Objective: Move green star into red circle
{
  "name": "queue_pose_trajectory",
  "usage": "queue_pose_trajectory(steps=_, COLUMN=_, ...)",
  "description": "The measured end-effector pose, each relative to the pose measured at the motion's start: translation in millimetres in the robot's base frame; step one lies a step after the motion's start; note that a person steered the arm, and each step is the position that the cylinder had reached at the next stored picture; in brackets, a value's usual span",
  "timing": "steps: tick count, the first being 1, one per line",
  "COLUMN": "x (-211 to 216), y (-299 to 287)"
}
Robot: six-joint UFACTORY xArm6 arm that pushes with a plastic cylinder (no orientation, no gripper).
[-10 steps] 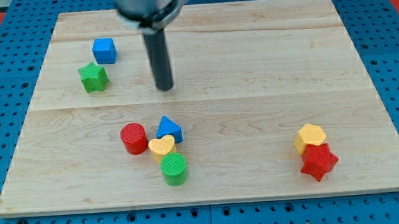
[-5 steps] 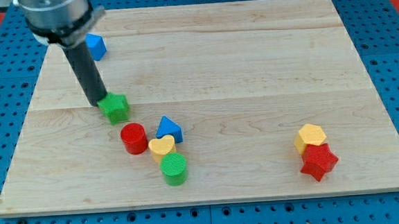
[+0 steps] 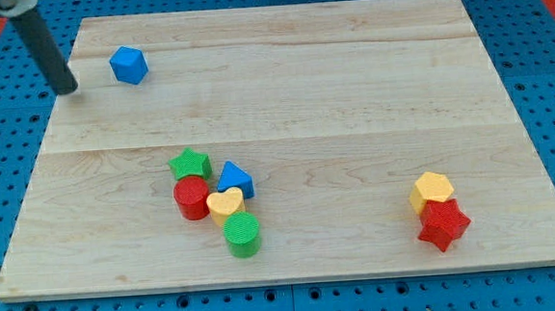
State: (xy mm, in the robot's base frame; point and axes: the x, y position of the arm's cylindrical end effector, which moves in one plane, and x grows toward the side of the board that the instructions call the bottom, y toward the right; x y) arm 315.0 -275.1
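The green star [image 3: 190,165] lies on the wooden board [image 3: 351,93], touching the top edge of the red circle [image 3: 191,197]. My tip [image 3: 67,90] is at the view's upper left, at the board's left edge, far from the green star and left of the blue cube [image 3: 128,64].
A blue triangle [image 3: 235,179], a yellow heart [image 3: 226,205] and a green cylinder [image 3: 243,234] crowd the red circle's right side. A yellow hexagon [image 3: 432,188] and a red star [image 3: 443,224] sit at the lower right.
The green star has slid down and right until it touches the red circle. My tip has pulled away to the upper left edge. The blue cube shifted slightly.
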Motion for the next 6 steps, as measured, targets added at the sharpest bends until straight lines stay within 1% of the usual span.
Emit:
queue_pose_trajectory(steps=1, x=-57.9, y=-0.1)
queue_pose_trajectory(steps=2, x=-78.0, y=-19.7)
queue_pose_trajectory(steps=3, x=-90.4, y=-21.6)
queue_pose_trajectory(steps=4, x=-96.4, y=-9.1)
queue_pose_trajectory(steps=5, x=-55.9, y=70.9)
queue_pose_trajectory(steps=6, x=-7.0, y=82.4)
